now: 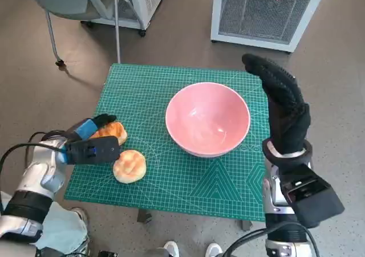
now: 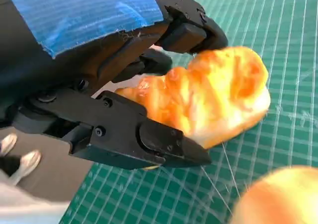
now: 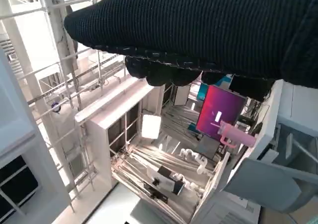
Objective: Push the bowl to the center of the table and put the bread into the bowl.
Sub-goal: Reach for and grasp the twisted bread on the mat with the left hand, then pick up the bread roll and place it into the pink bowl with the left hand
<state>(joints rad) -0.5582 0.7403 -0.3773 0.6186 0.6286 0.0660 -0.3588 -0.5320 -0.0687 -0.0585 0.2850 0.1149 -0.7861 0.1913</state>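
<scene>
A pink bowl (image 1: 207,119) stands empty near the middle of the green cutting-mat table (image 1: 188,180). At the table's left edge my left hand (image 1: 91,146) grips an orange-brown piece of bread (image 1: 113,131). In the left wrist view the bread (image 2: 218,95) sits between the black fingers (image 2: 149,139) just over the mat. A round bun (image 1: 129,166) lies beside it toward the front and shows blurred (image 2: 278,199) in the same view. My gloved right hand (image 1: 282,103) is raised over the table's right edge, fingers stretched out, holding nothing; its glove (image 3: 198,30) fills the right wrist view's top.
A chair (image 1: 63,0) and a white cabinet (image 1: 145,0) stand behind the table's left corner, and a white grilled unit (image 1: 268,12) behind the right. A person's shoes (image 1: 171,248) show at the front edge. The right wrist view looks away at shelving.
</scene>
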